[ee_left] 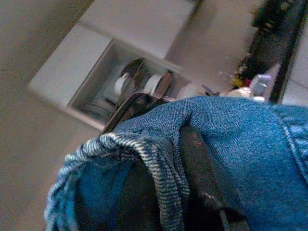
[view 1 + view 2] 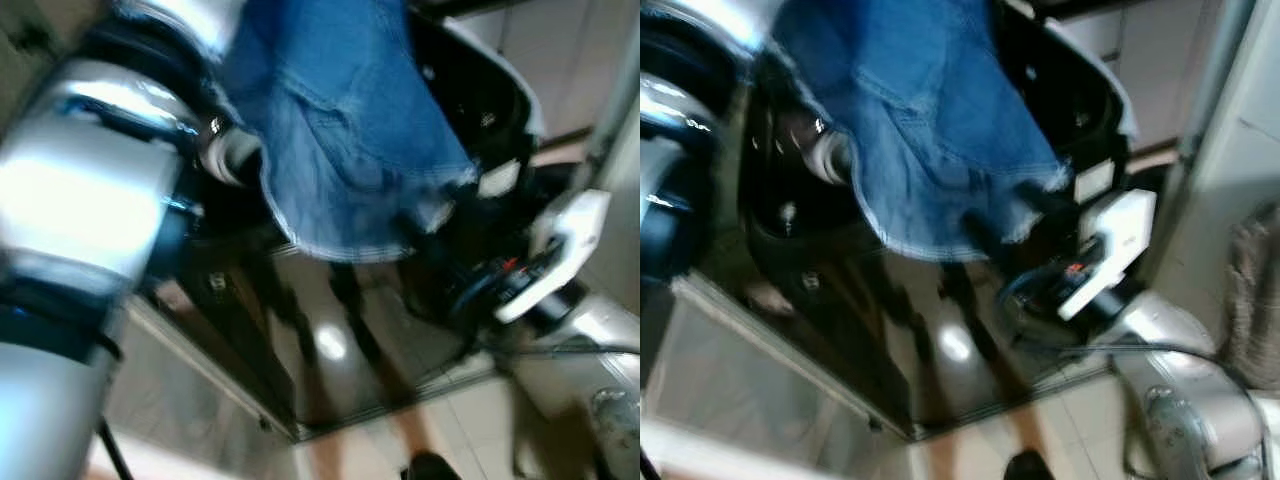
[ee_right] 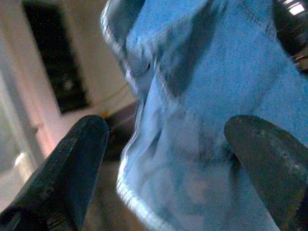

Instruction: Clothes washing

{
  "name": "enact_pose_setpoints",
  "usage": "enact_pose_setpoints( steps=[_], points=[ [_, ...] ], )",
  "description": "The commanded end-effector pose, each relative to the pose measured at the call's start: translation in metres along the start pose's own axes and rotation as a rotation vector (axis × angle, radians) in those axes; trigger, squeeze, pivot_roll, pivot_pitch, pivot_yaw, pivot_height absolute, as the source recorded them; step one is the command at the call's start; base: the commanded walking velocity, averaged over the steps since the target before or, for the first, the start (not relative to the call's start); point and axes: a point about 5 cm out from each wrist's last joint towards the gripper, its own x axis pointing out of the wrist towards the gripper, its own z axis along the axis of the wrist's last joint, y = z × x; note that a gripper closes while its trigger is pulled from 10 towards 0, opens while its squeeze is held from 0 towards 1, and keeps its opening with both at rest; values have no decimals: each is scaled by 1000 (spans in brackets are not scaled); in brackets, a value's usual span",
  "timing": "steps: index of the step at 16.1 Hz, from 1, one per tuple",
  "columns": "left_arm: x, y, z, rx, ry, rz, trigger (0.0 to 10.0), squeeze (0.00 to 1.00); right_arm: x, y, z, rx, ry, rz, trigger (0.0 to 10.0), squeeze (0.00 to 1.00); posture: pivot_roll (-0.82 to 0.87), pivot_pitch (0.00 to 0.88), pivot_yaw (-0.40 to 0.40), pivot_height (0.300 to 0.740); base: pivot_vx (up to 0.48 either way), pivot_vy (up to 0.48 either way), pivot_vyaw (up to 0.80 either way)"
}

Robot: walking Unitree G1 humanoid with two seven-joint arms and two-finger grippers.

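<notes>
Pale tiled floor (image 2: 470, 420) and a glossy black surface (image 2: 330, 350) that mirrored a ceiling light filled the background below your robot, all of it blurred. Across the top hung a blue denim garment (image 2: 340, 120), a mid-wash twill with a seam running diagonally across it and a pale, frayed hem along its lower edge.

Your left gripper (image 1: 192, 183) was clamped on that garment: in the left wrist view a matte black finger pressed into a fold of the cloth, whose rolled edge showed white and blue woven threads. Behind it stood a light grey open box (image 1: 91, 72) holding rounded metal and white items, too soft to name.

Your right gripper (image 3: 163, 163) had its two scuffed black fingers (image 3: 72, 163) spread wide, with the denim hanging just beyond them and nothing pinched between. From the head views, the right arm (image 2: 1180, 400) reached up from the lower right, silver with a white block (image 2: 1110, 250) and a small red mark near the wrist.

No writing or label was readable anywhere.
</notes>
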Motion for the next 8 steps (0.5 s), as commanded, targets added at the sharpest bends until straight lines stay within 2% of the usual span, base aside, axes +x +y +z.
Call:
enact_pose_setpoints(
  steps=[1, 2, 3, 4, 6, 7, 8],
  points=[
    [-10, 15, -28, 41, 94, 68, 0, 0, 3, 11, 5, 27, -31, 35, 10000, 0, -379, 61, 242, 740, 480, 0, 0],
    [-13, 12, -40, 56, 136, 74, 0, 0, 1, 12, 0, 39, -10, 20, 10000, 0, -379, 61, 242, 740, 480, 0, 0],
    [-18, 9, -51, 129, 179, 68, 0, 0, 0, 13, -4, 56, 12, 8, 10000, 0, -381, 53, 239, 740, 480, 0, 0],
    [-22, 6, -61, 155, 208, 61, 0, 0, 0, 15, -5, 71, 16, 6, 10000, 0, -381, 53, 239, 740, 480, 0, 0],
    [-51, -12, -115, 270, 378, 12, 0, 0, 6, 25, -8, 131, 15, 22, 10000, 0, -387, 32, 226, 740, 480, 0, 0],
    [-61, -21, -130, 215, 433, -12, 0, 0, 9, 30, -4, 143, 6, 47, 10000, 0, -388, 28, 219, 740, 480, 0, 0],
    [-68, -34, -141, 155, 480, -70, 10000, 0, 10, 32, 1, 145, 0, 75, 10000, 0, -380, 22, 205, 740, 0, 0, 0]
  ],
)
